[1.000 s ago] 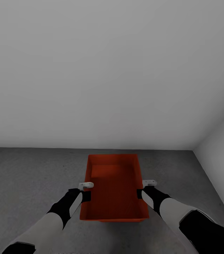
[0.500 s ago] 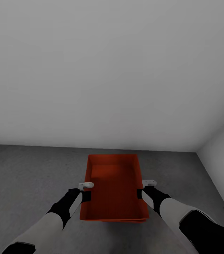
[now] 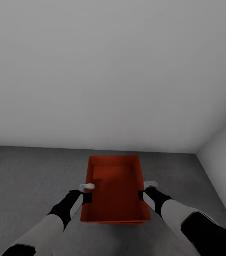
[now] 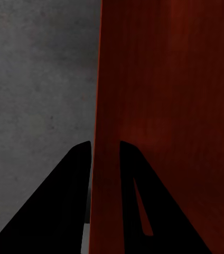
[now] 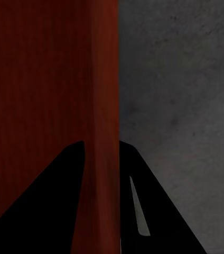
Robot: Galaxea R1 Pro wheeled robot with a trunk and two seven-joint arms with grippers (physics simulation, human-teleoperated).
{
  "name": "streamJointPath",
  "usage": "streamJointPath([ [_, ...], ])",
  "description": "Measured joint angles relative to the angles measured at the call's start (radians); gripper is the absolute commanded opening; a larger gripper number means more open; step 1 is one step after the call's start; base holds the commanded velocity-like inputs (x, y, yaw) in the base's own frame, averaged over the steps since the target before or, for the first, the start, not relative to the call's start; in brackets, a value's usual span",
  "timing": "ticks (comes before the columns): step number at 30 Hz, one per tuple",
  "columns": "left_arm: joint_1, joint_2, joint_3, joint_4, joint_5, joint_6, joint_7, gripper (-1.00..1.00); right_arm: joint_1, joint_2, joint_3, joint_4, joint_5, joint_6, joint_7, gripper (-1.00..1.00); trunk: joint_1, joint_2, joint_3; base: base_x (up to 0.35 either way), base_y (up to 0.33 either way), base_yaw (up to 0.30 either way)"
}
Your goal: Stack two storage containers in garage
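You are holding one red-orange storage container (image 3: 114, 188) between both arms, out in front of the robot and above the dark grey concrete floor (image 3: 24, 177) of the garage. Your left gripper (image 3: 87, 197) is clamped on the container's left long wall: in the left wrist view the two black fingers (image 4: 64, 211) sit one on each side of that wall's rim, one outside over the floor (image 4: 33, 106) and one inside against the container (image 4: 170, 79). Your right gripper (image 3: 140, 195) grips the right long wall the same way, and in the right wrist view its fingers (image 5: 159, 211) straddle the red wall (image 5: 43, 79) with the speckled floor (image 5: 180, 79) on the outer side. The container sits lengthwise, its short end pointing away toward the pale grey far wall (image 3: 109, 71), and its inside looks bare. A second pale wall (image 3: 225, 170) meets the far one at the corner on the right, near the container.
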Motion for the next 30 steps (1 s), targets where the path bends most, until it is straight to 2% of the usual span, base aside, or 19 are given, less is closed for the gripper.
streamJointPath([
  [11,0.000,0.000,0.000,0.000,0.000,0.000,0.000,-1.00,0.000,0.000,0.001,0.000,-0.002,0.000,-0.001,-1.00,0.000,0.000,0.000,0.000,0.000,-0.174],
  [30,0.000,0.000,0.000,0.000,0.000,0.000,0.000,-1.00,0.000,0.000,0.002,0.000,-0.003,0.000,0.000,-1.00,0.000,0.000,0.000,0.000,0.000,-0.006],
])
